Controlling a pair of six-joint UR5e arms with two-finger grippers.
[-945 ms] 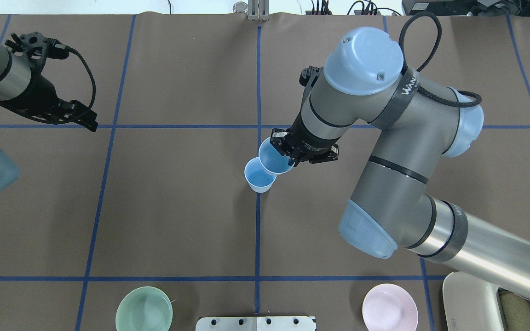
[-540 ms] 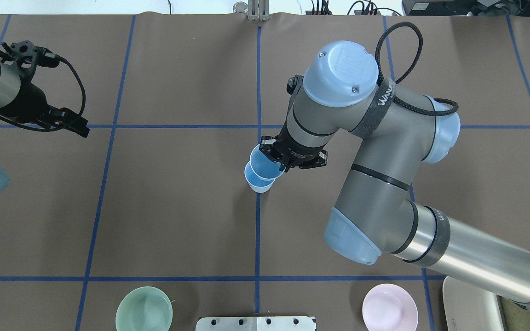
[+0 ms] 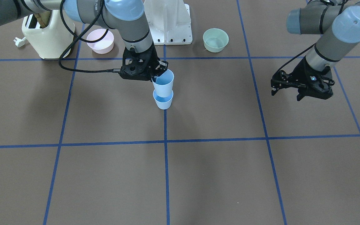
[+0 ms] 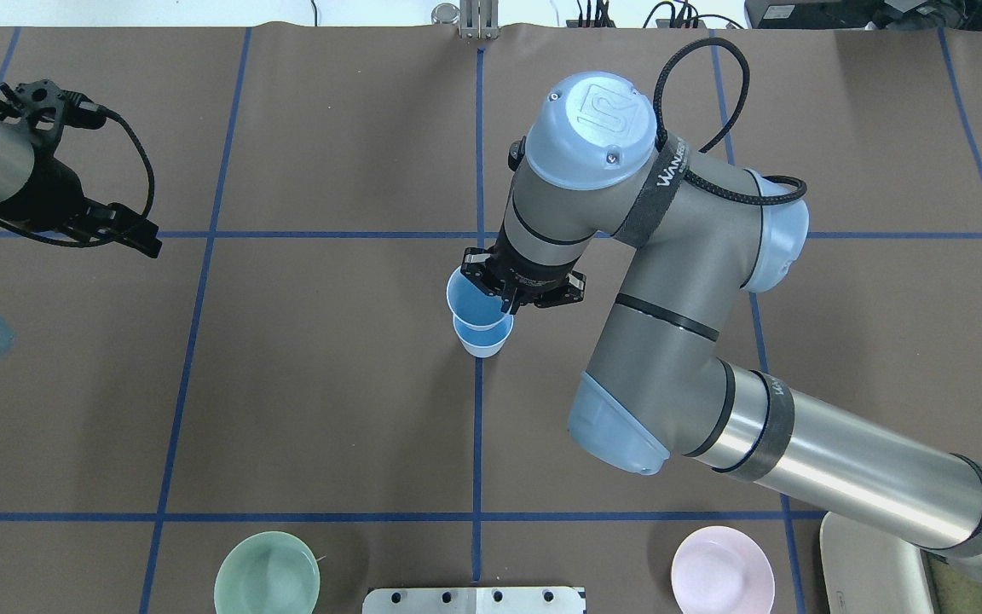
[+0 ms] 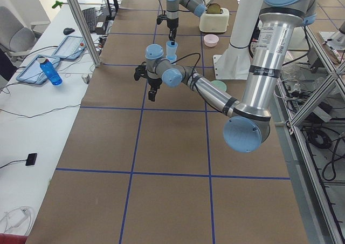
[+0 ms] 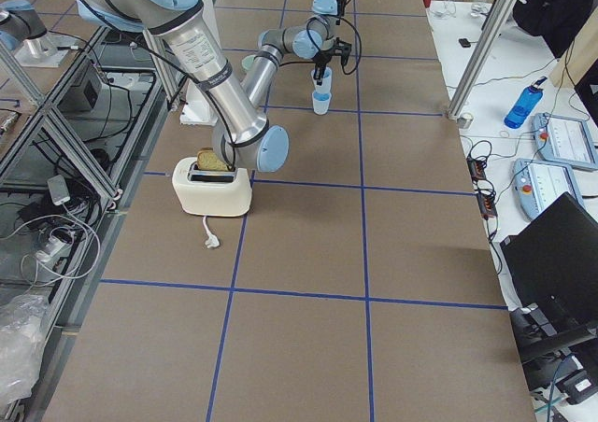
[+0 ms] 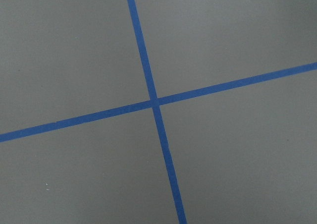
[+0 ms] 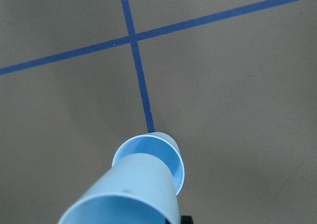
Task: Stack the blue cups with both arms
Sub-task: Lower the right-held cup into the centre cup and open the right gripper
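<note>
Overhead exterior shows the right gripper point(image 4: 505, 295), its jaws closed on the rim of the held blue cup point(image 4: 472, 300), further toward that view's left than half a second ago. The held blue cup still overlaps only part of the standing blue cup point(image 4: 484, 344). Seen from the front, the held blue cup hangs upright with its base at the mouth of the standing blue cup, which stands on the central tape line point(image 3: 166, 162); whether it has gone in I cannot tell. The left gripper point(image 3: 286, 93), fingers spread and empty, hangs well apart and has hardly shifted.
</note>
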